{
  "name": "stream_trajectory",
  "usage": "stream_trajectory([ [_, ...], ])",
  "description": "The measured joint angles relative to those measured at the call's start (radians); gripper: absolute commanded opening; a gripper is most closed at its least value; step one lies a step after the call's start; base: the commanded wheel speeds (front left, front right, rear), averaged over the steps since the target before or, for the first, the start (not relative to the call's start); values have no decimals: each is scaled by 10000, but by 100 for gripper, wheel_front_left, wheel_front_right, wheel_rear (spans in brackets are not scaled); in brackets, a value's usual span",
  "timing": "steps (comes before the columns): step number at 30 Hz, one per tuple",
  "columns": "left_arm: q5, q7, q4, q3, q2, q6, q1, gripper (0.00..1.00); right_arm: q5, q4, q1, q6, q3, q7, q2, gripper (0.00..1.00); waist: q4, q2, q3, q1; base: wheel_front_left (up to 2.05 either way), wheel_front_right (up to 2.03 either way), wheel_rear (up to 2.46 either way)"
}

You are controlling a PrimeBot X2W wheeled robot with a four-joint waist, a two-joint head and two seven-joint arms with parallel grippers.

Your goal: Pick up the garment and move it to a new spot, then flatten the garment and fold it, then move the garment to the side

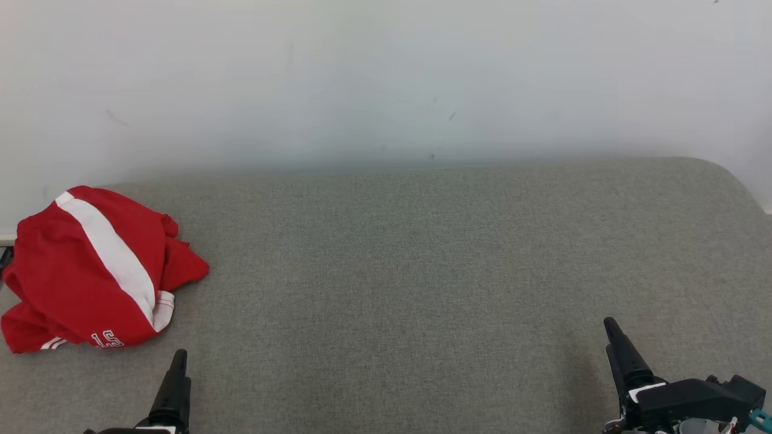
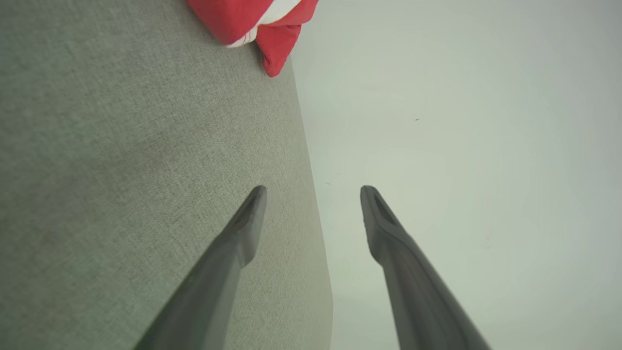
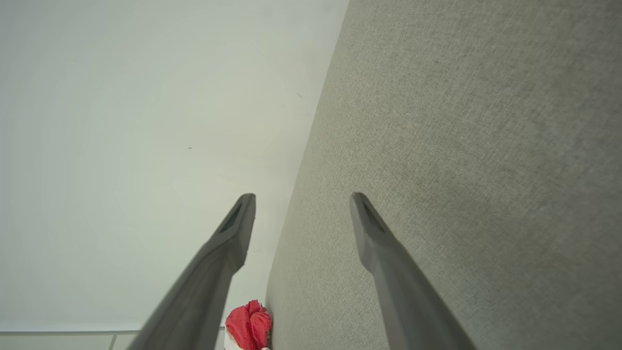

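The garment point(image 1: 96, 271) is a crumpled red piece with a white stripe and white lettering, lying at the far left of the grey fabric surface point(image 1: 410, 289). In the left wrist view a corner of the garment point(image 2: 262, 24) pokes in at the top edge. In the right wrist view the garment point(image 3: 248, 325) is a small red lump at the bottom. My left gripper point(image 2: 313, 194) is open and empty, low at the left just below the garment point(image 1: 179, 361). My right gripper point(image 3: 302, 200) is open and empty, at the lower right point(image 1: 615, 331), far from the garment.
A pale wall point(image 1: 386, 78) rises directly behind the grey surface. The surface's back right corner point(image 1: 724, 172) is rounded. A wide stretch of bare grey fabric lies between the garment and my right gripper.
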Motion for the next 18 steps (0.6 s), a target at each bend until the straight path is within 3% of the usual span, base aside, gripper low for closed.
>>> stream_trajectory([
  [6,807,-199,58,-485,213,253,-56,100,-899,-23,-1,-196,435,-198,-222,100,-2,0,-161,0,0,0,0],
  [8,1605,-395,155,-922,385,389,-244,100,-1668,-36,-9,-362,779,-374,-424,100,0,0,-300,0,0,0,0],
  [18,3175,-627,514,-1964,838,692,-502,100,-3689,163,-12,-560,1289,-610,-788,100,0,0,-585,0,0,0,0],
])
